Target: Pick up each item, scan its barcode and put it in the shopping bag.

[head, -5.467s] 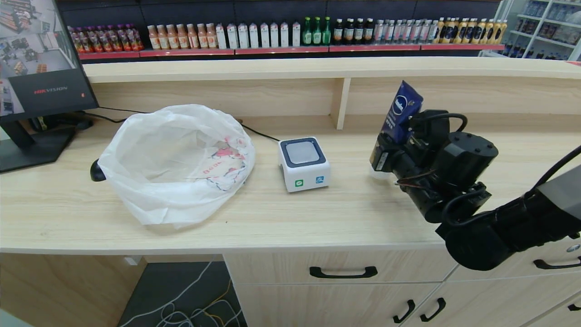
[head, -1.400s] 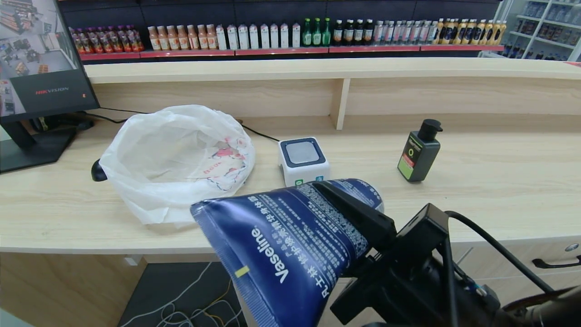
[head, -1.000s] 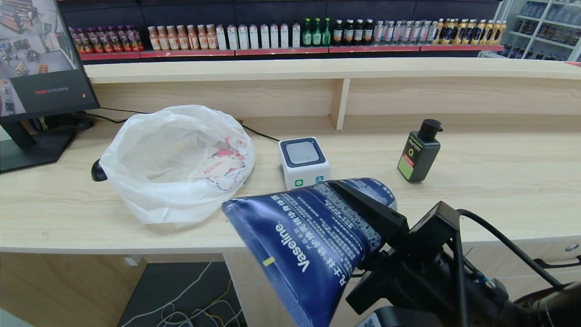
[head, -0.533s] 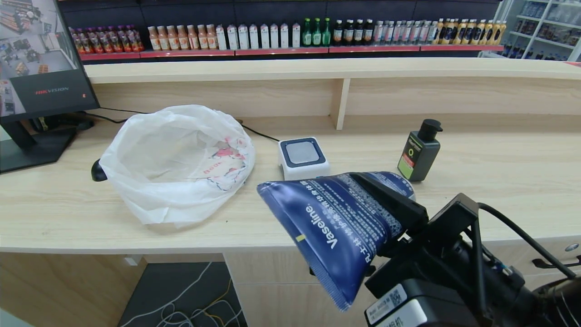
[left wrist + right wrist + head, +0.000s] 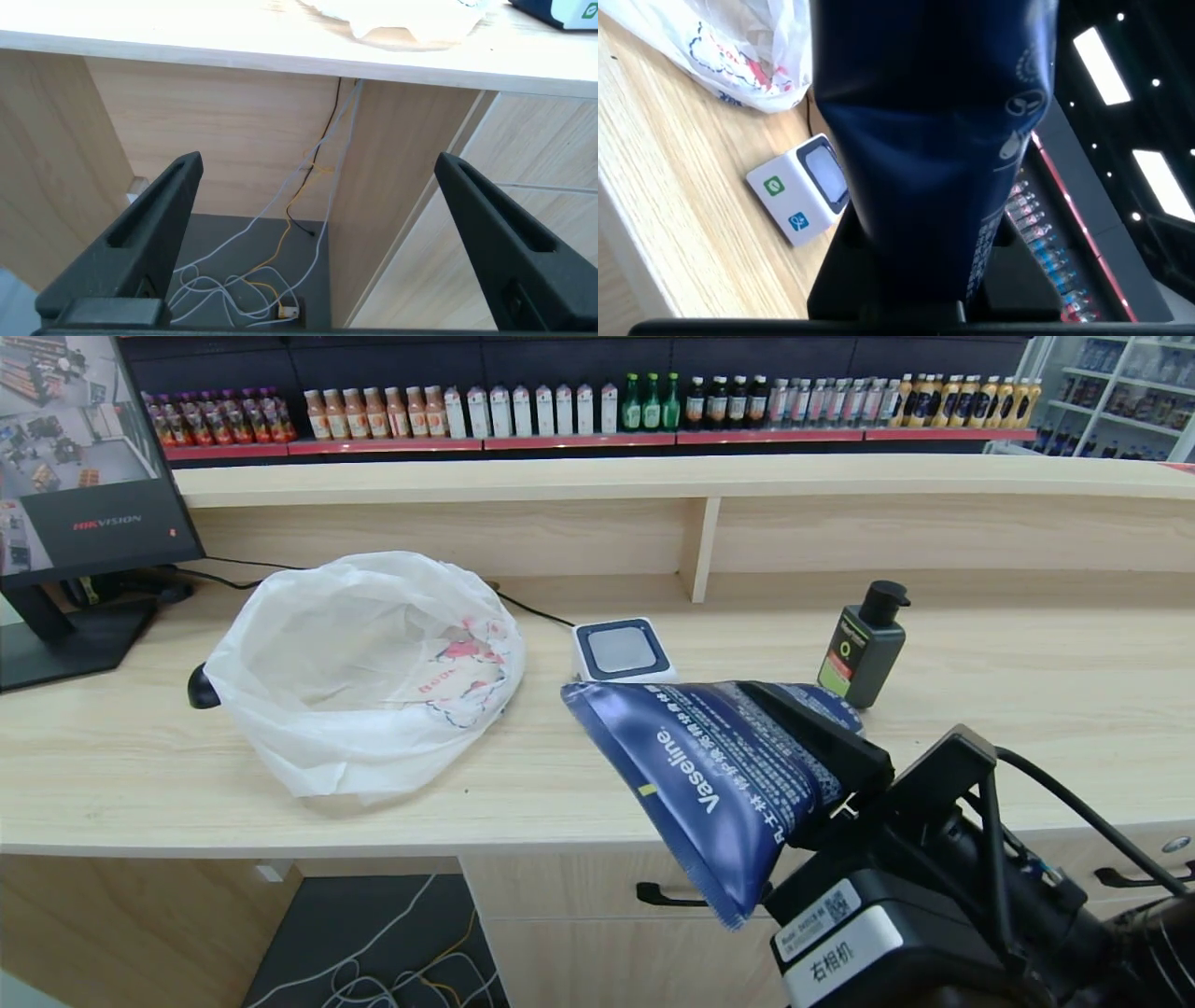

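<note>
My right gripper (image 5: 803, 761) is shut on a dark blue tube (image 5: 709, 775), held tilted in the air near the counter's front edge. The tube's flat crimped end points down and to the left. Its upper edge covers the front of the white barcode scanner (image 5: 624, 651), which stands mid-counter. In the right wrist view the blue tube (image 5: 934, 140) is to the right of the scanner (image 5: 805, 191) and the shopping bag (image 5: 738, 47). The white shopping bag (image 5: 364, 667) lies open on the counter to the scanner's left. My left gripper (image 5: 318, 243) is open, low in front of the counter's underside.
A dark green pump bottle (image 5: 864, 649) stands on the counter right of the scanner. A monitor (image 5: 84, 476) stands at the far left, with a black mouse (image 5: 199, 688) beside the bag. A raised shelf (image 5: 653, 476) runs along the back. Loose cables (image 5: 280, 280) lie under the counter.
Over the last second my right gripper has carried the blue tube to the right and farther from the camera, until it overlaps the scanner's front. The bag, scanner and pump bottle have stayed put.
</note>
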